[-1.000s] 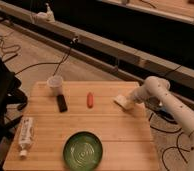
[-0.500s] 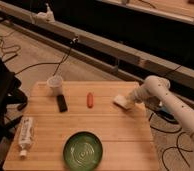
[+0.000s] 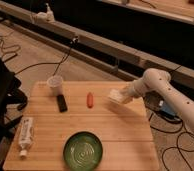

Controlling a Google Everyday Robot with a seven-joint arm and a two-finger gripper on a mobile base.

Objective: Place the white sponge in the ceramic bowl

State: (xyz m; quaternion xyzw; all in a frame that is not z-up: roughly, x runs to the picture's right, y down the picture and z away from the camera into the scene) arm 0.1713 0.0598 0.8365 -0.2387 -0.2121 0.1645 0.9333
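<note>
One claw [image 3: 125, 95] at table [image 3: 115, 131] edge seemingly clenches white sponge [image 3: 115, 96], well apart from ceramic bowl [image 3: 83, 150]

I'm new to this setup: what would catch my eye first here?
The white arm on the right, its pincer shut on the white sponge over the right edge of the wooden table. Next, the glossy green ceramic bowl near the front edge, empty.
</note>
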